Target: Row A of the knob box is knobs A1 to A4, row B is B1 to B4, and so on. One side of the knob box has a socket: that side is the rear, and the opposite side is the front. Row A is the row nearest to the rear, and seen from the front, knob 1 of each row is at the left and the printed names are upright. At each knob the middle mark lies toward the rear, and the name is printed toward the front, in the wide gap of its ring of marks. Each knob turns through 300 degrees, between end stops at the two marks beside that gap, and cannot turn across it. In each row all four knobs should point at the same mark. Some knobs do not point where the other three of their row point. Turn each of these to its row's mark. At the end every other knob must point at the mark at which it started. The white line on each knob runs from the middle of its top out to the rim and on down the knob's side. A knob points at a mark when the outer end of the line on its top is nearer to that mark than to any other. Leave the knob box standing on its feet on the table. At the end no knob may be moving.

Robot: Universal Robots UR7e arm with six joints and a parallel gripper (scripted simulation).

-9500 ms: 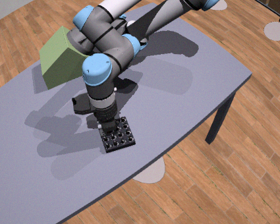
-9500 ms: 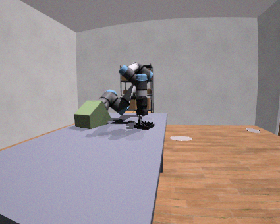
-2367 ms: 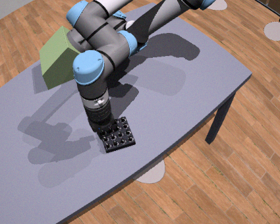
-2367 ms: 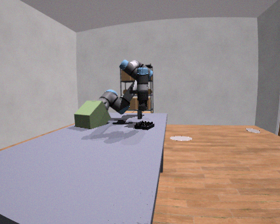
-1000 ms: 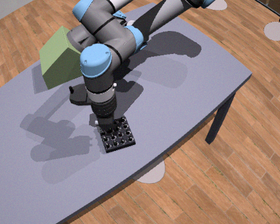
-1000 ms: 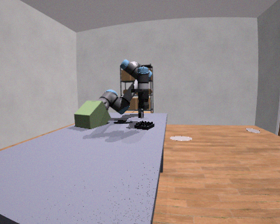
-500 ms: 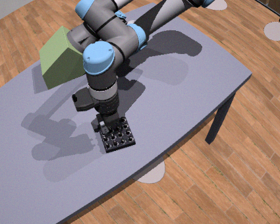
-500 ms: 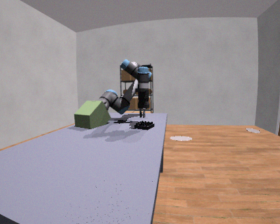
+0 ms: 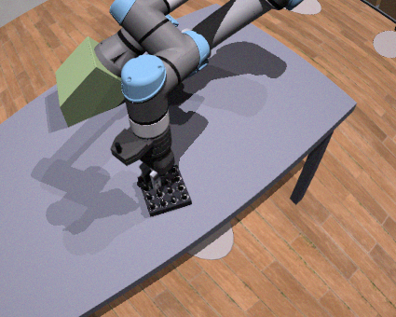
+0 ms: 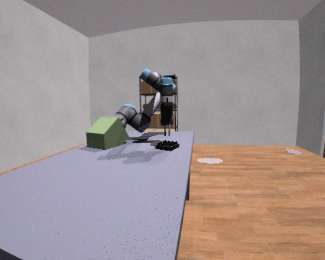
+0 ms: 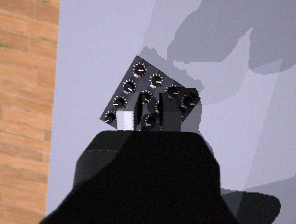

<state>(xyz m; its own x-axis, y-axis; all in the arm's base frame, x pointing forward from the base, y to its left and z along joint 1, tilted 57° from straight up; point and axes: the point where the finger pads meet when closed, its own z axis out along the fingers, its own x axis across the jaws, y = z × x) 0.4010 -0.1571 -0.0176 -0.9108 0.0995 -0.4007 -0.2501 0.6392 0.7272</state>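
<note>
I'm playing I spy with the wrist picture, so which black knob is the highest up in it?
It's the black knob tucked into the top corner of the knob box. Every other knob you can see sits lower in the picture.

A grey-blue table (image 9: 248, 154) (image 10: 104, 191) (image 11: 90, 30), its top smooth and matt, stands on a wooden floor (image 9: 341, 242) (image 10: 249, 214) (image 11: 30, 75); 1 dark leg (image 9: 308, 172) shows in the top view. Directly on the tabletop lie 2 things, well apart: a black knob box (image 9: 170, 210) (image 10: 167, 147) (image 11: 147, 82), near 1 long edge, and a green slant-topped block (image 9: 87, 89) (image 10: 105, 134). Shadows fall across the surface.
</note>
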